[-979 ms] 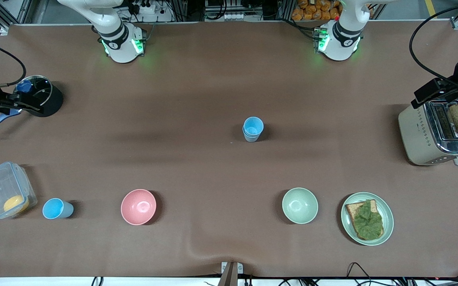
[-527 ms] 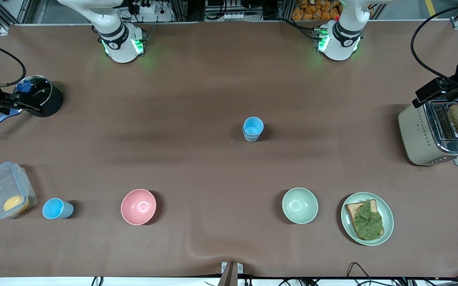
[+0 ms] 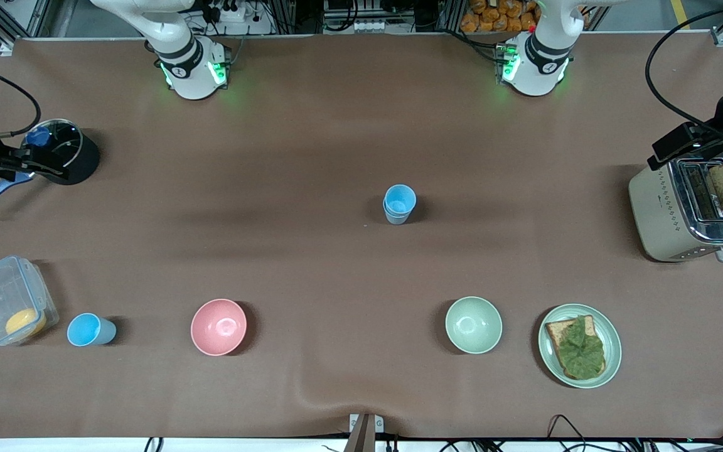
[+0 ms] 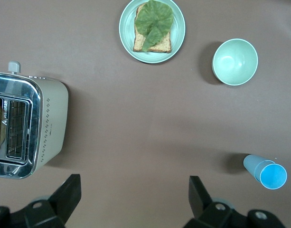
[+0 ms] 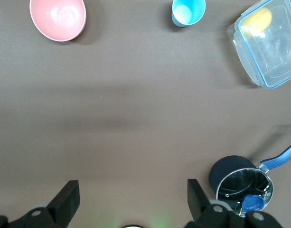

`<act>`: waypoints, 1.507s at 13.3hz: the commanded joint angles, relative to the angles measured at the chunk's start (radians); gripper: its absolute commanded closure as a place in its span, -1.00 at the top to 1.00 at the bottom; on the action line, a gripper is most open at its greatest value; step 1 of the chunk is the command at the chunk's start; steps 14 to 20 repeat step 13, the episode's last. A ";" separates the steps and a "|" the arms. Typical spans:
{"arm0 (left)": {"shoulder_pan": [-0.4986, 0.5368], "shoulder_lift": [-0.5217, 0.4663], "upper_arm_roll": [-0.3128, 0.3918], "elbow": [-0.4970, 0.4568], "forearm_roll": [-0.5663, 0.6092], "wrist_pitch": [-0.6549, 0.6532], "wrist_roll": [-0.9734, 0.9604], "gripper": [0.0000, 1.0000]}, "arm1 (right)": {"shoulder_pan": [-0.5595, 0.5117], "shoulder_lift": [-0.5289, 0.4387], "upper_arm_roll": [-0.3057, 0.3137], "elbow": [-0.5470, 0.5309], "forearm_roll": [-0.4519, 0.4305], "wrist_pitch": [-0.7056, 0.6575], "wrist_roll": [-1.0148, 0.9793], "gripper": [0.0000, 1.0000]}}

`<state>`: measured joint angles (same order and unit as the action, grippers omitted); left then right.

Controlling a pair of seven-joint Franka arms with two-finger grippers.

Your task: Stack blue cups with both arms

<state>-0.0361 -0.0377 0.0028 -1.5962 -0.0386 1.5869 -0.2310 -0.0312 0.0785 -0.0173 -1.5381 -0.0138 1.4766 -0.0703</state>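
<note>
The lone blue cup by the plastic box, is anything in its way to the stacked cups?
Nothing visible. The lone blue cup has bare table up to the stacked cups; the pink bowl sits beside it, off that line.

A brown mat covers the table (image 3: 311,144), slightly rumpled at the edge nearest the front camera. Above its top edge run aluminium frame rails (image 3: 286,16), a power strip (image 3: 226,12) and grey floor (image 3: 631,14).

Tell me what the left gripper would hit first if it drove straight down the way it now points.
Probably just bare table. The left gripper is open and points down at brown mat between the toaster and the stacked blue cups; nothing lies between its fingers in the left wrist view, though depth is unclear.
</note>
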 commanded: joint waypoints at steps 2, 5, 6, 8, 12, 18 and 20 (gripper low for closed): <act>-0.001 0.006 0.002 0.025 -0.018 -0.025 -0.007 1.00 | -0.024 0.003 0.017 0.010 -0.011 -0.010 -0.013 1.00; -0.005 0.004 -0.024 0.022 -0.012 -0.027 -0.005 1.00 | -0.024 0.003 0.017 0.010 -0.011 -0.010 -0.013 1.00; -0.005 0.005 -0.049 0.027 0.005 -0.025 0.005 1.00 | -0.024 0.003 0.017 0.010 -0.011 -0.010 -0.013 1.00; -0.016 0.006 -0.067 0.028 0.017 -0.019 -0.005 1.00 | -0.024 0.003 0.017 0.010 -0.011 -0.010 -0.013 1.00; -0.013 0.006 -0.089 0.028 0.017 -0.022 -0.008 1.00 | -0.024 0.003 0.017 0.010 -0.011 -0.010 -0.013 1.00; -0.008 0.006 -0.089 0.028 0.017 -0.022 -0.008 1.00 | -0.024 0.003 0.017 0.010 -0.011 -0.010 -0.013 1.00; -0.008 0.006 -0.089 0.028 0.017 -0.022 -0.008 1.00 | -0.024 0.003 0.017 0.010 -0.011 -0.010 -0.013 1.00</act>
